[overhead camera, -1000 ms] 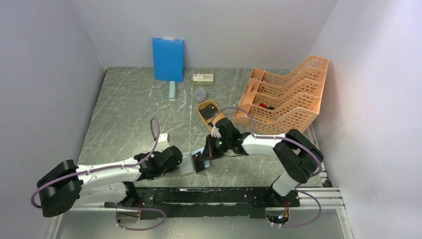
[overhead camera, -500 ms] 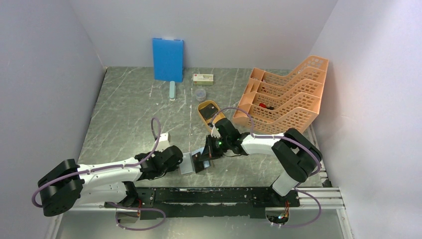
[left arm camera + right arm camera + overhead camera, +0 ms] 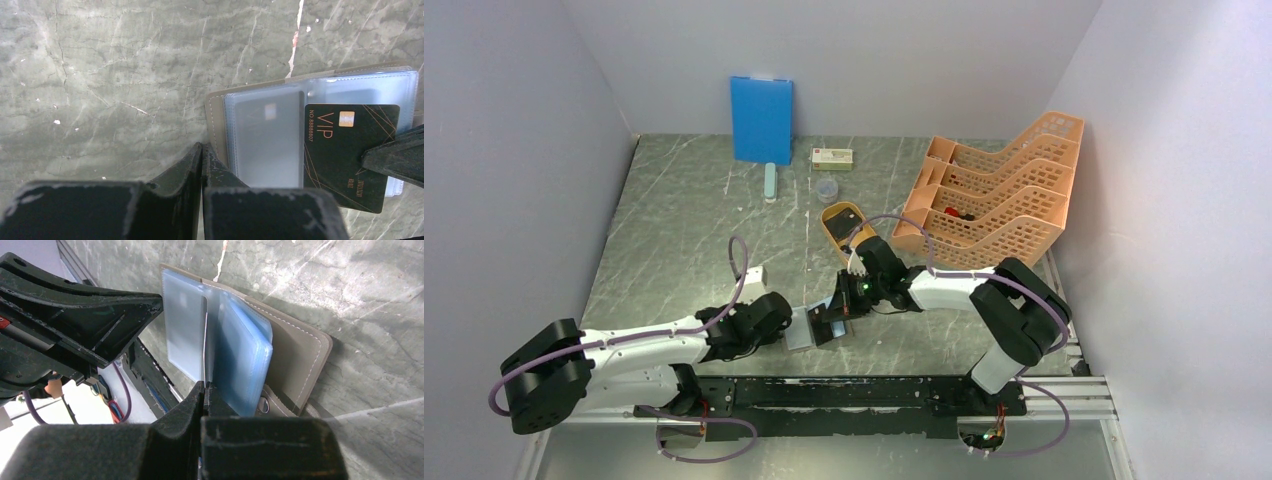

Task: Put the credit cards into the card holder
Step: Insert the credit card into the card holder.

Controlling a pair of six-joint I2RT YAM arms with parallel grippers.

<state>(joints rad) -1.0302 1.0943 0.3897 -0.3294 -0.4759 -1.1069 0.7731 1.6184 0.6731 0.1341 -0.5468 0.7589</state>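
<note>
Black card (image 3: 345, 155) pinched by right gripper (image 3: 204, 385) over card holder (image 3: 265, 145), left gripper (image 3: 201, 148) clenched alongside, orange tray (image 3: 842, 225) behind

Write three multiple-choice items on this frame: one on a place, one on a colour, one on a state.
1. Where does the card holder lie?
A) flat on the table, between the left gripper and the right gripper
B) inside the orange rack
C) leaning on the blue board

2. What colour is the "VIP" lettering on the black credit card?
A) white
B) gold
C) green

3. What state is the right gripper in?
A) wide open above the table
B) shut on nothing
C) shut on the credit card

Key:
1 A: the top view shows it on the marble table with a gripper at each side.
2 B: the left wrist view shows gold letters on black.
3 C: the right wrist view shows the fingers closed on the card's thin edge.
</note>
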